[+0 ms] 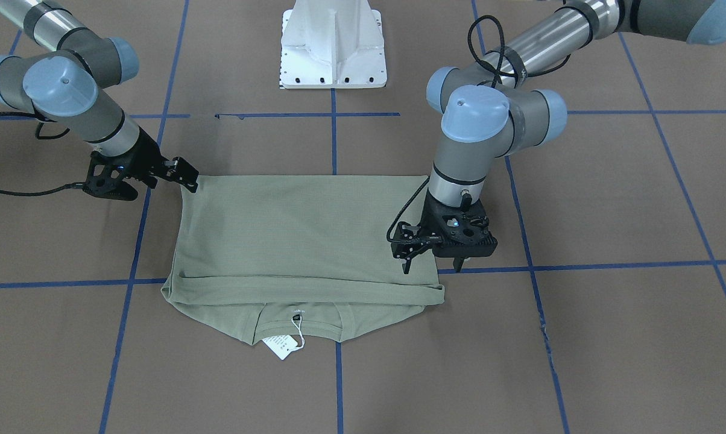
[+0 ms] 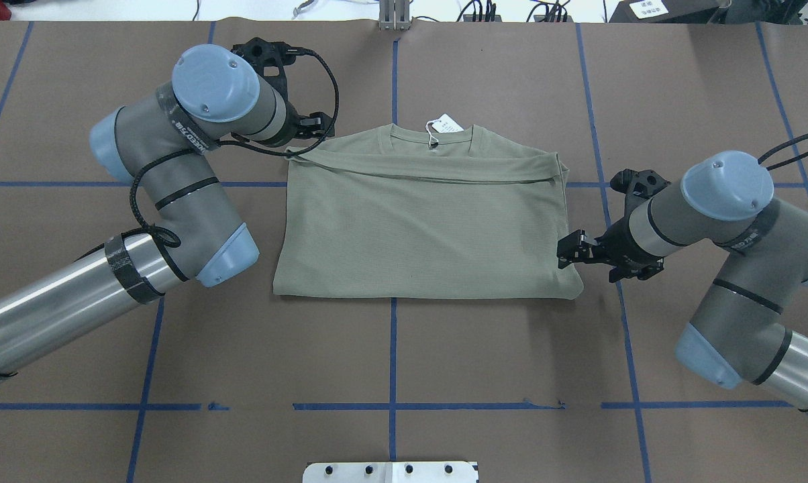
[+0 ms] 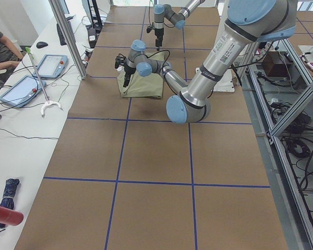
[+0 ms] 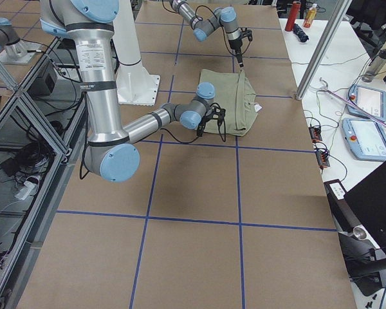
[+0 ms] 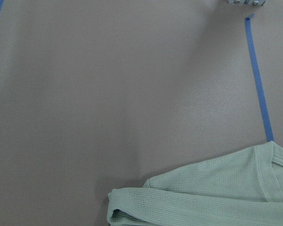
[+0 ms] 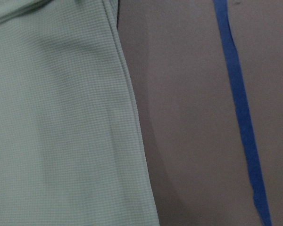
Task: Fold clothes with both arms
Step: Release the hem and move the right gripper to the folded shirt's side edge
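Tabletop (image 2: 498, 349) brown w/ blue tape grid (image 2: 392, 349) — shirt (image 2: 417, 228) flat; left pincer (image 1: 432, 266) spread, right pincer (image 1: 185, 175) spread too.

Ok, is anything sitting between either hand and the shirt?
Nothing visible. The left hand hangs at the shirt's collar-end corner and the right hand sits at the opposite hem-end corner, with only bare table around them.

Folded green shirt (image 4: 235, 96) on brown table (image 4: 193, 193)

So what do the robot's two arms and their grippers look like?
The left arm and right arm match: silver tubes, grey joints with light-blue caps, black cables looped outside. The left gripper and right gripper are black, two fingers each.
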Controlling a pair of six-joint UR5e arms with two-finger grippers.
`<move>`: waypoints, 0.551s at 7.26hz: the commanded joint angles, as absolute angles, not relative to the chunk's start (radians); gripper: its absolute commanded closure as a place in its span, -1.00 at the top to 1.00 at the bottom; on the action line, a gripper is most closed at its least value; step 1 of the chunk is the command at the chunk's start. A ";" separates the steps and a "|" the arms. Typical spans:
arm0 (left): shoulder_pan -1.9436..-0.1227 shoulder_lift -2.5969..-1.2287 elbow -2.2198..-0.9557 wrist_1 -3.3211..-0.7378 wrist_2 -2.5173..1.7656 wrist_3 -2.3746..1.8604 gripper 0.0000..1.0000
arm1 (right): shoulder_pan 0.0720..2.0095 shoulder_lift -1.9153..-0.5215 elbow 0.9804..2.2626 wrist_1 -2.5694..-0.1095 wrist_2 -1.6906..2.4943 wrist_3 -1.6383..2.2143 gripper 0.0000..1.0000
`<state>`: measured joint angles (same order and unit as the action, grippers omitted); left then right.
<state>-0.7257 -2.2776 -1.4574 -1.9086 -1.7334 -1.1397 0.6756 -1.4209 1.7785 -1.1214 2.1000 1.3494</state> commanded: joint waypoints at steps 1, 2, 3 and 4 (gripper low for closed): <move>-0.726 -2.273 -1.463 -1.908 -1.732 -1.140 1.00 | 0.643 -1.422 1.778 -1.123 2.069 1.358 0.80; -0.726 -2.272 -1.463 -1.908 -1.732 -1.140 1.00 | 0.635 -1.414 1.776 -1.123 2.069 1.359 0.59; -0.726 -2.270 -1.463 -1.908 -1.732 -1.140 1.00 | 0.632 -1.410 1.776 -1.123 2.069 1.358 0.21; -0.726 -2.269 -1.462 -1.908 -1.732 -1.138 1.00 | 0.626 -1.408 1.775 -1.123 2.069 1.358 -0.45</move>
